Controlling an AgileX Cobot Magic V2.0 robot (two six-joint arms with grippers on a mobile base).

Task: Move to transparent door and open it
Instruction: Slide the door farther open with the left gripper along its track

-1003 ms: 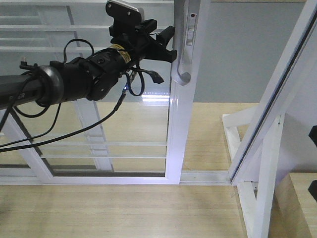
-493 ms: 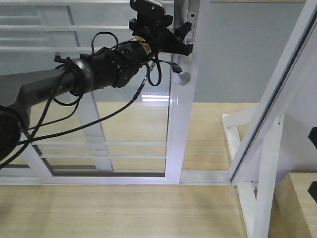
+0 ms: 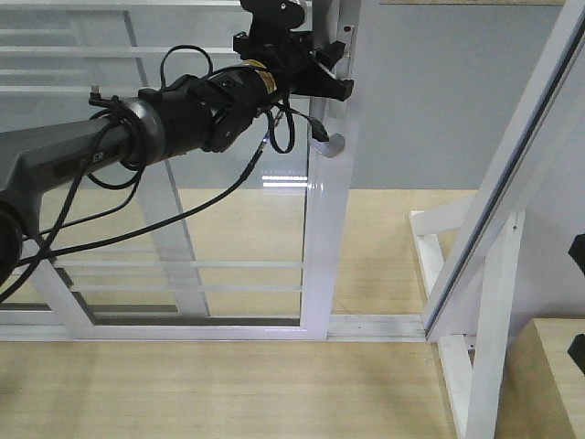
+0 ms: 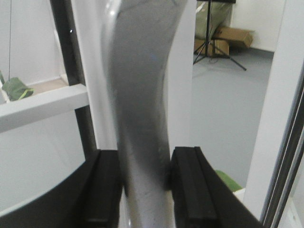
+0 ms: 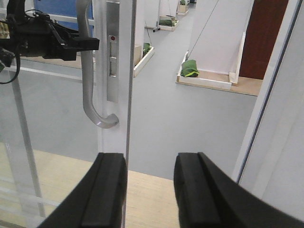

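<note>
Clamping the grey handle (image 4: 142, 104) on the transparent door's (image 3: 320, 247) right edge, the left gripper (image 4: 145, 164) should pull evenly, keeping its squeeze square; the right gripper (image 5: 151, 166) hangs, fingers (image 5: 107, 190) apart.

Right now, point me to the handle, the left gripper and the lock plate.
handle (image 5: 84, 80): right wrist view, mid-shaft of the grey bar.
left gripper (image 3: 335, 71): front view, midway between its fingertips.
lock plate (image 5: 113, 52): right wrist view, middle of the plate.

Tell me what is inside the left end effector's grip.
The left end effector holds the transparent door's curved grey handle, which fills the gap between its black pads. From the front, the end effector covers the handle's upper part.
</note>
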